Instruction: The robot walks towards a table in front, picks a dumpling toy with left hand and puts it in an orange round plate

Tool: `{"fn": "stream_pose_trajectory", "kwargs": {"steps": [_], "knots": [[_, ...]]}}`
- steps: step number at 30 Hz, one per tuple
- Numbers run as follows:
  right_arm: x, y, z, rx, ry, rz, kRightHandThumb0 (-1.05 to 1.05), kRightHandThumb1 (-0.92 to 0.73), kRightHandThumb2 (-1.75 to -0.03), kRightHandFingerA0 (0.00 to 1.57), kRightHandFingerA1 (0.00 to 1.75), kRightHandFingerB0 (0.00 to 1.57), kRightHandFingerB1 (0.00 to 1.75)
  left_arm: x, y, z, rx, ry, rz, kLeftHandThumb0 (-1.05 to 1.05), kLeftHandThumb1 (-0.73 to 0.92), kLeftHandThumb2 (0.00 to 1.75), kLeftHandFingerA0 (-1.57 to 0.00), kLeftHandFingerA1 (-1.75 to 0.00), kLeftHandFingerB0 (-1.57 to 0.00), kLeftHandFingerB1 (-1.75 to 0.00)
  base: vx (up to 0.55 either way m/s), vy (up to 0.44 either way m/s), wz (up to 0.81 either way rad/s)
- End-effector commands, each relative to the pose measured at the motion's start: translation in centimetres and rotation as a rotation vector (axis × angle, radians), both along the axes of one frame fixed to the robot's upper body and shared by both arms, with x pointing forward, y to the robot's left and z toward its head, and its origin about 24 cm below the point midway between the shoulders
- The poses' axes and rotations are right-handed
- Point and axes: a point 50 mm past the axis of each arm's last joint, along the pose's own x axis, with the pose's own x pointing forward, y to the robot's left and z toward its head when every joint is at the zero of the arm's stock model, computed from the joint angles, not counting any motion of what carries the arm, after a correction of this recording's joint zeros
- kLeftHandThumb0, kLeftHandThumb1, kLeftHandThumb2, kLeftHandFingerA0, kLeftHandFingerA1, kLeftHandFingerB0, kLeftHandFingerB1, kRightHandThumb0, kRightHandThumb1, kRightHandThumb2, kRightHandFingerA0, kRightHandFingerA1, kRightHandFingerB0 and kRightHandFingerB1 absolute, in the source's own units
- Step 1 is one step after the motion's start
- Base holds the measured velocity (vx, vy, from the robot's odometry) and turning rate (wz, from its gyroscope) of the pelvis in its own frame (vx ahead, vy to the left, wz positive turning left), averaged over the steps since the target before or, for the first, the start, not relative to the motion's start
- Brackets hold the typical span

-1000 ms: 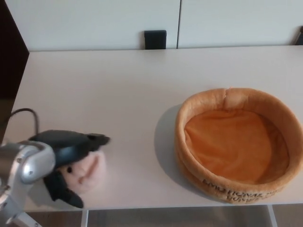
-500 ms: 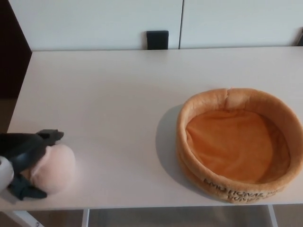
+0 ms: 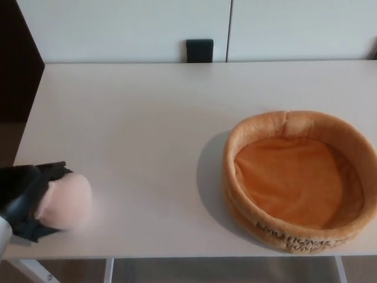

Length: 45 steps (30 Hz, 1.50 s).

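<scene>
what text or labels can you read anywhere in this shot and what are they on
Dark lettering runs along the outer front wall of the orange round plate, in what looks like two rows; it is too blurred to read.
No text shows on the dumpling toy, the left hand, the table or the small black object behind it.

At the lower left edge of the frame the left hand (image 3: 23, 200) shows: matte black, with thick blunt fingers (image 3: 54, 170). A sliver of pale grey casing sits at the very corner.
</scene>
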Motion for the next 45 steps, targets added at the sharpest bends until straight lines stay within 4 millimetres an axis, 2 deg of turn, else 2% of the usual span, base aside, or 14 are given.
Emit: {"fn": "stream_pose_trajectory", "kwargs": {"steps": [1,7,12,14,15,25,26,28,35,39,40,41,43,45], "knots": [[-0.7,-0.4,0.1,-0.005,0.025,-0.007,-0.33,-0.72,-0.62,0.64,0.49,0.33,0.31,-0.8,-2.2,0.7,-0.24,-0.067,-0.053,-0.24,0.78,0.63,-1.09,-0.9,-0.93,-0.59,0.0,0.0,0.0],[-1.2,-0.5,0.0,0.005,0.041,-0.021,-0.42,-0.59,-0.79,0.53,0.51,0.29,0.42,-1.4,-3.8,2.1,-0.335,-0.068,-0.101,-0.22,0.76,0.62,-1.1,-0.9,-0.93,-0.62,0.0,0.0,0.0],[-1.1,-0.5,0.1,0.01,0.034,-0.026,-0.33,-0.72,-0.62,0.61,0.42,0.34,0.32,-1.6,-5.2,3.8,-0.423,-0.08,-0.143,-0.22,0.74,0.62,-1.09,-0.92,-0.91,-0.63,0.0,0.0,0.0],[-0.8,-0.6,0.2,0.017,0.021,-0.029,-0.43,-0.6,-0.79,0.53,0.51,0.28,0.41,-1.7,-6.2,5.9,-0.492,-0.136,-0.182,-0.21,0.74,0.61,-1.1,-0.91,-0.9,-0.63,0.0,0.0,0.0],[-0.7,-0.6,0.2,0.018,0.018,-0.039,-0.33,-0.71,-0.61,0.62,0.61,0.33,0.31,-1.7,-6.6,6.5,-0.515,-0.15,-0.191,-0.22,0.73,0.61,-1.09,-0.92,-0.91,-0.63,0.0,0.0,0.0],[-0.6,-0.5,0.1,0.003,0.029,-0.015,-0.33,-0.72,-0.62,0.59,0.42,0.34,0.32,-0.9,-10.3,13.1,-0.626,-0.297,-0.338,-0.13,0.73,0.61,-1.08,-0.94,-0.9,-0.63,0.0,0.0,0.0],[-0.6,-0.5,0.1,0.003,0.03,-0.016,-0.42,-0.59,-0.8,0.53,0.53,0.29,0.42,-0.5,-11.0,13.9,-0.606,-0.321,-0.371,-0.11,0.72,0.61,-1.09,-0.9,-0.9,-0.62,0.0,0.0,0.0],[-0.9,-0.5,0.1,0.01,0.028,-0.022,-0.33,-0.73,-0.62,0.59,0.43,0.33,0.31,0.2,-12.4,14.7,-0.582,-0.328,-0.409,-0.09,0.7,0.61,-1.12,-0.84,-0.89,-0.61,0.0,0.0,0.0],[-0.9,-0.3,0.0,0.028,0.024,-0.031,-0.33,-0.73,-0.62,0.57,0.41,0.33,0.32,2.2,-16.0,14.9,-0.517,-0.301,-0.456,-0.13,0.72,0.61,-1.04,-1.0,-0.94,-0.62,0.0,0.0,0.0],[-0.4,-0.3,0.0,0.019,0.029,-0.007,-0.34,-0.72,-0.62,0.62,0.43,0.33,0.32,3.6,-18.6,14.0,-0.418,-0.294,-0.456,-0.23,0.7,0.6,-0.84,-1.57,-0.92,-0.79,0.0,0.0,0.0],[-0.3,-0.2,0.0,0.023,0.027,-0.017,-0.34,-0.72,-0.62,0.62,0.43,0.33,0.32,3.8,-19.0,13.9,-0.409,-0.3,-0.459,-0.23,0.7,0.6,-0.84,-1.57,-0.92,-0.79,0.0,0.0,0.0],[-0.3,-0.3,0.0,0.018,0.033,-0.007,-0.43,-0.6,-0.79,0.54,0.53,0.27,0.41,4.0,-19.7,13.3,-0.408,-0.272,-0.459,-0.23,0.69,0.61,-1.01,-1.23,-0.95,-0.69,0.0,0.0,0.0],[-0.2,-0.2,0.0,0.007,0.045,0.012,-0.35,-0.73,-0.62,0.62,0.42,0.33,0.31,4.3,-20.6,12.7,-0.391,-0.236,-0.455,-0.24,0.69,0.6,-1.07,-1.04,-0.93,-0.59,0.0,0.0,0.0],[-0.2,-0.2,0.0,0.017,0.043,-0.005,-0.43,-0.59,-0.8,0.54,0.53,0.28,0.42,4.6,-21.8,11.9,-0.363,-0.21,-0.449,-0.29,0.62,0.65,-0.84,-1.55,-0.79,-1.17,0.0,0.0,0.0]]}}
